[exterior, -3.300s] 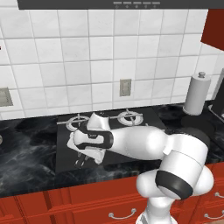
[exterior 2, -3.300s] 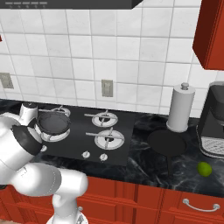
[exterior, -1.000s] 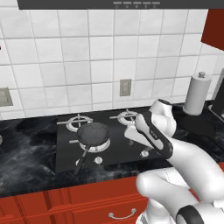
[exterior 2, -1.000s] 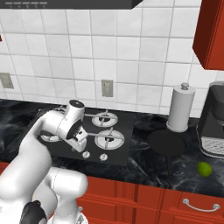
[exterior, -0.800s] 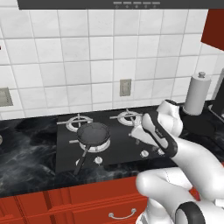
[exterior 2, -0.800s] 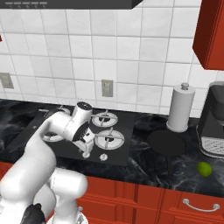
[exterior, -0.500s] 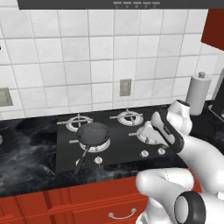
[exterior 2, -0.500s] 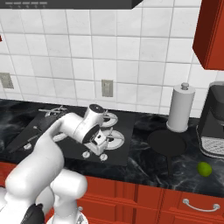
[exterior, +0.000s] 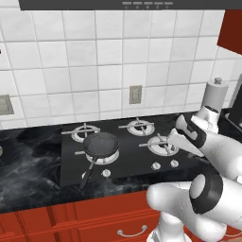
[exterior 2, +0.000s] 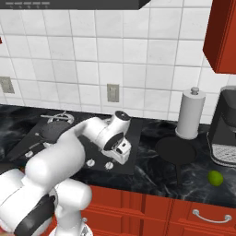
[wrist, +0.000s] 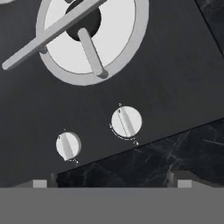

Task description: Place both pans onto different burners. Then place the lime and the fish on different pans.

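Just under the hand, in the hand view, I have two silver knobs (wrist: 126,122) on the black cooktop (wrist: 175,78), with the front right burner (wrist: 87,35) above them and the marble worktop (wrist: 166,162) at the near edge. My pincer (wrist: 109,183) is spread wide and carries nothing; its two tips show at the bottom corners of that view.

From the right base view, the pincer (exterior 2: 122,151) hangs over the right end of the cooktop (exterior 2: 133,133). A little further right, on the worktop (exterior 2: 152,177), lies the black pan (exterior 2: 175,150) with its handle pointing toward me, well apart from any burner. The lime (exterior 2: 215,178) sits nearer the front edge, beside the coffee machine (exterior 2: 226,129). Behind the pan stands a paper towel roll (exterior 2: 189,115).

In the left base view, the grey-black pan (exterior: 101,143) already rests on the front left burner (exterior: 105,155), handle toward the front. The fish I cannot pick out from these angles; it may be hidden by the arm.

I judge the step in hand is to fetch the black pan. To do it well I would carry the hand right, line the open jaws across the handle near the bowl, come down square, and close firmly so it does not swing when lifted to a free burner.
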### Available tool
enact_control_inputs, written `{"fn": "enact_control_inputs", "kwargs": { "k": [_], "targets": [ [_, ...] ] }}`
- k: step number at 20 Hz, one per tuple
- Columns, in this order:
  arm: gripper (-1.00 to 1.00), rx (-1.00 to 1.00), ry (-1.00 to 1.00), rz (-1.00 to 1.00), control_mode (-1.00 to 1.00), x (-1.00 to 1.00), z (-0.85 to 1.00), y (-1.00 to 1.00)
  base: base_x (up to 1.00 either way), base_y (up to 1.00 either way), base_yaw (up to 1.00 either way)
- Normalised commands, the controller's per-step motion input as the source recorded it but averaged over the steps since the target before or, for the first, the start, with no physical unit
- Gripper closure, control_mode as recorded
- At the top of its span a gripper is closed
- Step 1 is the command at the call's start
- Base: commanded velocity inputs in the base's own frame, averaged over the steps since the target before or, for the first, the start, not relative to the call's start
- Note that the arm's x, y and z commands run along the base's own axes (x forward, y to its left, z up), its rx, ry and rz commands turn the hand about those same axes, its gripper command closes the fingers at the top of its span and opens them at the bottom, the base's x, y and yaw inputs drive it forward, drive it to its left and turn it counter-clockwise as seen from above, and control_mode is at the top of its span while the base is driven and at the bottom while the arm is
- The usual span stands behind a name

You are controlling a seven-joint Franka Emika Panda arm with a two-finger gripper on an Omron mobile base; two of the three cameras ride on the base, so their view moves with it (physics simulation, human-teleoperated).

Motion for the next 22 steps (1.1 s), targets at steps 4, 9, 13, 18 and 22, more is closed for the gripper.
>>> {"fn": "enact_control_inputs", "kwargs": {
  "k": [4,9,13,18,22],
  "targets": [
    [-1.0,-0.02,0.01,0.0,-1.0,0.23,0.0,-0.71,0.0,0.0,0.0],
    [-1.0,-0.09,0.0,0.03,-1.0,0.07,0.0,-0.66,0.0,0.0,0.0],
    [-1.0,-0.15,0.0,0.07,-1.0,0.0,-0.08,-0.56,0.0,0.0,0.0],
    [-1.0,-0.12,0.0,0.08,-1.0,0.0,-0.03,-0.58,0.0,0.0,0.0],
    [-1.0,-0.05,0.0,0.09,-1.0,0.0,-0.06,-0.67,0.0,0.0,0.0]
  ]
}}
